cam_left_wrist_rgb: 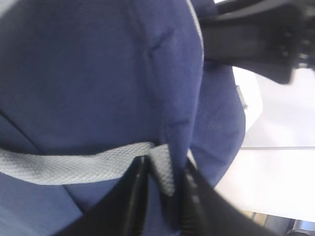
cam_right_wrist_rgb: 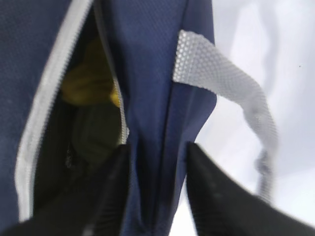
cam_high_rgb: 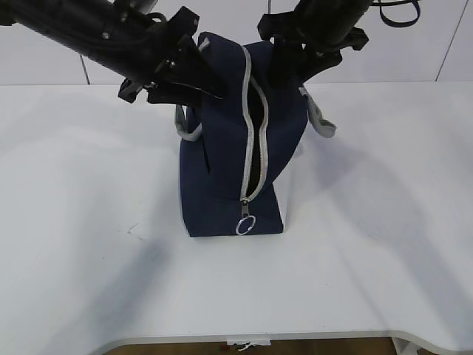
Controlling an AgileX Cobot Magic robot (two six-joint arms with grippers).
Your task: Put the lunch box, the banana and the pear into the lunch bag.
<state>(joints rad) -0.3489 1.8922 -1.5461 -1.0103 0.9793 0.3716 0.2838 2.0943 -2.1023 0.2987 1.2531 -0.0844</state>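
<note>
At mid-surface the lunch bag stands on its navy lower panel, navy fabric pulled up tall, grey zipper parted along the top with the ring pull hanging at the near end. Through the slit, in the right wrist view, something yellow sits inside the bag against the dark lining; blurred, cannot tell whether banana or pear. Lunch box not visible anywhere. Left tool has its dark fingers set apart on either side of a fold of the bag where the grey webbing handle meets the fabric; fabric lies between them, cannot tell whether they pinch it. Right tool also stands apart, one finger at the zipper opening edge, the other outside the bag wall, navy fabric between; grip or not, cannot tell. Second grey handle loops out on the bag's right side. In the exterior view both black arms come down from the far side to the bag's top corners. White surface around the bag, near edge visible at the bottom.
</note>
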